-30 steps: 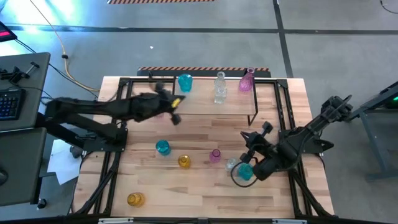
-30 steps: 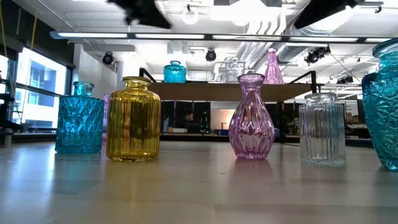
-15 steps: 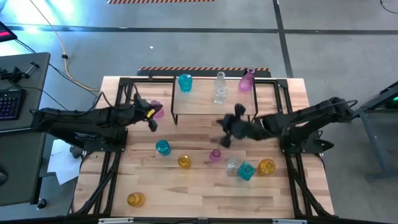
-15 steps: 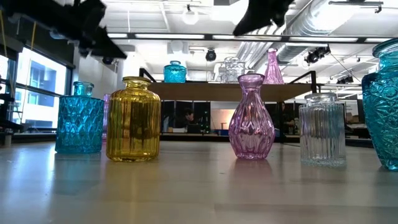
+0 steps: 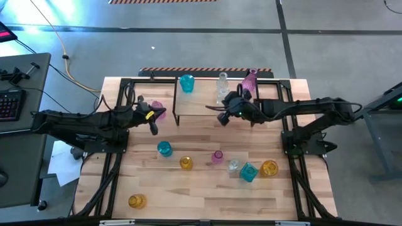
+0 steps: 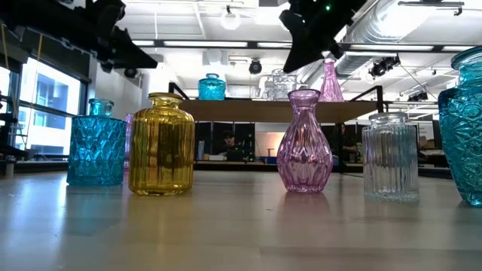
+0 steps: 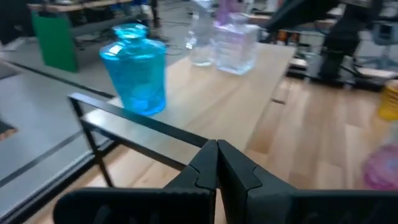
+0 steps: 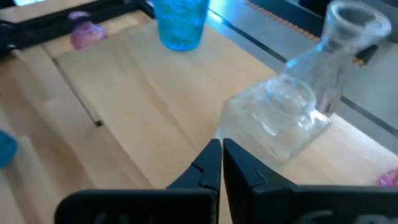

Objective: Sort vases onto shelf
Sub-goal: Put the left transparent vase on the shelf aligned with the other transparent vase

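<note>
From the high view I see the shelf [image 5: 204, 103] at the far side of the desk [image 5: 201, 191], carrying a teal vase [image 5: 186, 83], a clear bottle [image 5: 222, 87] and a pink vase [image 5: 249, 80]. My left gripper [image 5: 152, 121] hangs off the shelf's left end, jaws shut and holding nothing, just beside a pink vase on the desk [image 5: 157, 110]. My right gripper [image 5: 225, 115] reaches over the shelf board near the clear bottle, jaws also shut and empty. On the open desk in front stand a teal vase [image 5: 164, 149], an amber vase [image 5: 186, 163], a small pink vase [image 5: 217, 156], a clear vase [image 5: 233, 166], a teal faceted vase [image 5: 249, 172], an amber jar [image 5: 269, 167] and, well apart at the near left, another amber vase [image 5: 137, 201].

The low view puts a yellow ribbed jar [image 6: 161, 144], a teal cut-glass vase [image 6: 96, 142], a purple-pink vase [image 6: 304, 143] and a clear ribbed jar [image 6: 390, 156] up close, with the shelf behind them and both arms dark overhead.

My left wrist view looks past closed fingers [image 7: 214, 165] to the shelf's black frame, the teal vase on the board, and clear glass farther along.

My right wrist view shows closed fingers [image 8: 217, 163] over the board, the clear bottle [image 8: 292, 112] just beyond them and the teal vase [image 8: 181, 22] at the far end.
</note>
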